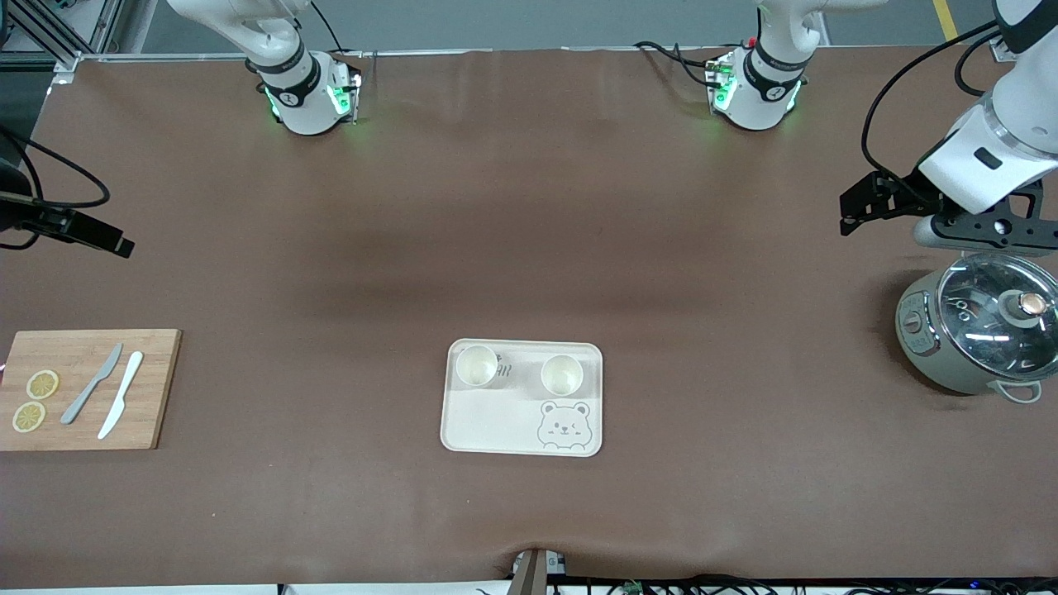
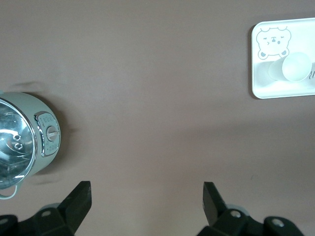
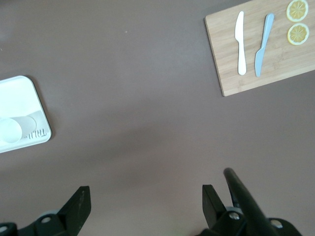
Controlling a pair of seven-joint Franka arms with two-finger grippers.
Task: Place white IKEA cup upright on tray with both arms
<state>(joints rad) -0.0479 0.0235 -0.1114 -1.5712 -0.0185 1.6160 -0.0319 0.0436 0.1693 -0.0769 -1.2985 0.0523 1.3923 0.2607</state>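
Cream rounded tray (image 1: 496,426) — two upright white cups (image 1: 477,365).

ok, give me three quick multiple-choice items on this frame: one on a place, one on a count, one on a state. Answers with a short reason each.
1. Where do the two knives lie?
A. on the tray
B. on the cutting board
C. beside the pot

2. How many cups stand on the tray?
A. one
B. two
C. three

3. How is the left gripper?
A. open, holding nothing
B. shut on a cup
C. shut on the pot lid

Answers:
1 B: the knives rest on the cutting board, next to the lemon slices.
2 B: two cups stand upright, mouths up, on the tray.
3 A: the left gripper shows its fingers spread with only table between them, above the pot.
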